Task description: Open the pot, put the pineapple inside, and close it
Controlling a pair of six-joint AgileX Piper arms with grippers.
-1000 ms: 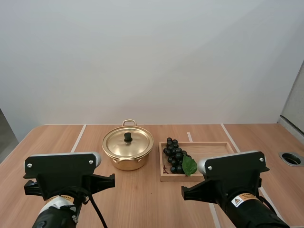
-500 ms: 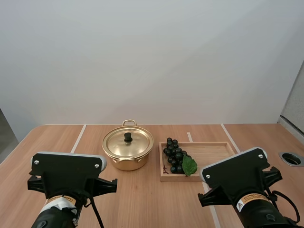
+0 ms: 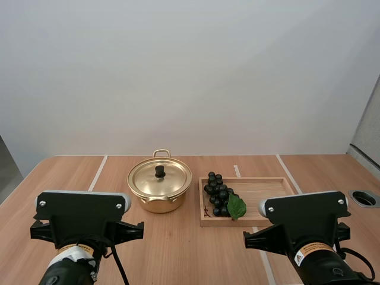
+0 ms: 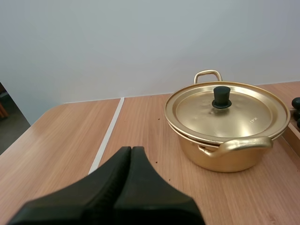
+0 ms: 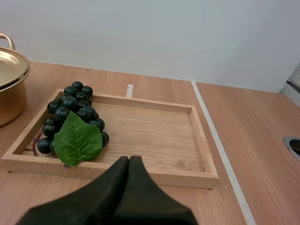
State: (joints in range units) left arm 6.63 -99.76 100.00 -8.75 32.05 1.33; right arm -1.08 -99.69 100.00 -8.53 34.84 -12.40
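A gold pot stands mid-table, its lid with a black knob resting on it. To its right a wooden tray holds a bunch of dark grapes with a green leaf; I see no pineapple. My left gripper is shut on nothing, short of the pot and its lid. My right gripper is also shut and empty, at the near rim of the tray, the grapes beside it.
White tape lines run across the wooden table. A round metal-rimmed hole sits near the table's right edge. The right half of the tray is bare wood.
The right arm's wrist has swung level again after tilting and has shifted slightly right. The left arm has barely moved. Pot and grapes are unmoved.
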